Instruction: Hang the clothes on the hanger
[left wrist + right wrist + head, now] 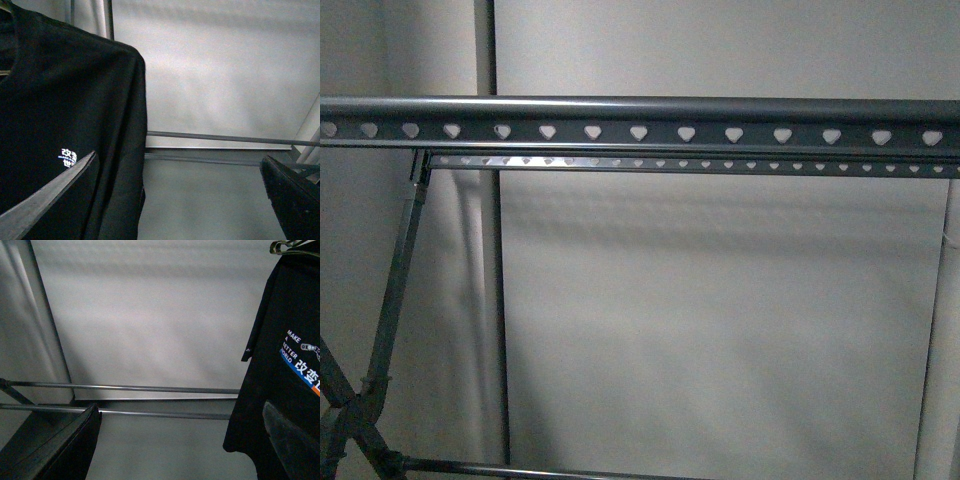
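Black T-shirt [295, 300] with white and blue lettering, grey rack [660, 112] with rows of heart-shaped holes, off-white wall [720, 320]

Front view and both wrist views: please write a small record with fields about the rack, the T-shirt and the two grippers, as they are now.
rack: grey metal, two rails with heart-shaped holes, crossed legs at lower left
T-shirt: black, hanging, white and blue lettering; seen in both wrist views, not in the front view
left gripper: open, holding nothing
right gripper: open, holding nothing
arms in front view: none
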Tool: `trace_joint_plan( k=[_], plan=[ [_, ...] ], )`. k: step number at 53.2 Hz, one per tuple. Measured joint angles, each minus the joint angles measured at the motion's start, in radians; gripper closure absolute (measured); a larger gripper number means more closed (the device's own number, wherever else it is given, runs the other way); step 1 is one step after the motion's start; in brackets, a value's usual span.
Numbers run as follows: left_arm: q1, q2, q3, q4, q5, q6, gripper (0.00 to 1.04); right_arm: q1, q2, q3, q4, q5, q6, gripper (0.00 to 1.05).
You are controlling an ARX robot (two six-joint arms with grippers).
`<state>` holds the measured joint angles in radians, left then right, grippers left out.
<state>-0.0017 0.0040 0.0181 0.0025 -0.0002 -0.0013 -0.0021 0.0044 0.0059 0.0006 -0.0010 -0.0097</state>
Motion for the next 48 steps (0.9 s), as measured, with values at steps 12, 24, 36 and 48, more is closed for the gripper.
trace_joint_plan(
  k=[12, 24, 36, 48],
  plan=[
    [0.0, 0.0, 0.0, 0.0, 0.0, 0.0, 0.07, 0.0, 0.0, 0.0, 0.0, 0.0, 0.0, 0.07],
    [0.169, 0.468, 0.156, 0.134, -0.064, -0.162, 0.07, 0.0, 0.0, 0.0, 0.0, 0.0, 0.0, 0.07],
    [0.158, 1.056, 0.449, 0.301, -0.297, -0.44, 0.07, 0.0, 0.0, 0.0, 0.0, 0.0, 0.0, 0.07],
    [0.077, 1.419, 0.639, 0.373, -0.374, -0.494, 0.07, 0.0, 0.0, 0.0, 0.0, 0.0, 0.0, 0.07]
  ],
)
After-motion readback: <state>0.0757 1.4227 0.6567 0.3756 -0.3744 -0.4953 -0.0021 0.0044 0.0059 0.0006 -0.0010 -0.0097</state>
